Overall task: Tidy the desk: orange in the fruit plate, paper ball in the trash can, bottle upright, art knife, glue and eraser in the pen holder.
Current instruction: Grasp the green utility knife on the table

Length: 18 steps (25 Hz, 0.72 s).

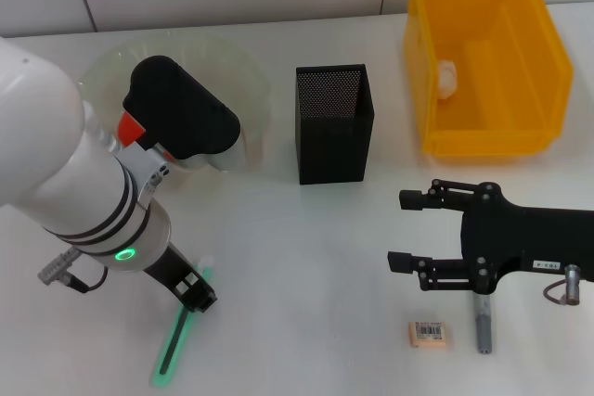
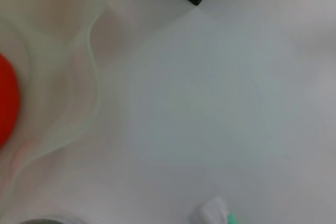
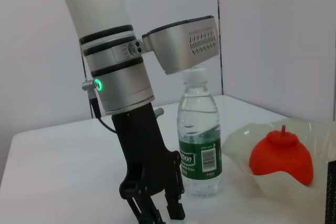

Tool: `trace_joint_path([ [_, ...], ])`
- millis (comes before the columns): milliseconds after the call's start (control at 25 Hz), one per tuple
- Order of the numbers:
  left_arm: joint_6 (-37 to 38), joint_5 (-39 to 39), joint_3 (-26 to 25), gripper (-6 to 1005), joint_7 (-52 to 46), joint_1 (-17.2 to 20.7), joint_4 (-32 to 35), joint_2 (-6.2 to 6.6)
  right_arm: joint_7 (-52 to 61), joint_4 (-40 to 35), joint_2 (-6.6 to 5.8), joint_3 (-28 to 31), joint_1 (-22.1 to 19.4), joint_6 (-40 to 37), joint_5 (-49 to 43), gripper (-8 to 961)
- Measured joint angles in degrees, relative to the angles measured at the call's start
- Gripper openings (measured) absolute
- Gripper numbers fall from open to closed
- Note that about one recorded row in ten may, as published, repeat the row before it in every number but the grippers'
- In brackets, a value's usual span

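the eraser [image 1: 428, 334] lay flat at about 5 o'clock on the white table [image 1: 306, 266], and a small grey stick, maybe the glue [image 1: 483, 324], lay just beside it. right above them the right gripper [image 1: 406, 229] hung with its claw open wide and nothing in it. at about 7 o'clock the green art knife [image 1: 176, 338] lay on the table, and the left gripper [image 3: 157, 211] pointed down right over its top end; its fingers stood only a little apart and it was hard to tell if they touched the knife. just behind that arm the bottle [image 3: 200, 140] stood upright with its cap on. next to the bottle, at about 10 o'clock, the clear fruit plate [image 3: 236, 145] held the orange [image 3: 281, 156]. the black pen holder [image 1: 334, 122] stood at about 12 o'clock. at 2 o'clock the yellow trash can [image 1: 487, 57] had the paper ball [image 1: 447, 79] inside.
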Motion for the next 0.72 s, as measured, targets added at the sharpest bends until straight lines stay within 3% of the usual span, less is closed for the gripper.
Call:
trace_joint_path([
  [720, 0.34, -0.32, 0.71, 290, 0.0, -0.83, -0.09, 0.0, -0.19, 0.64, -0.09, 0.73, 0.71, 0.11, 0.0, 767],
])
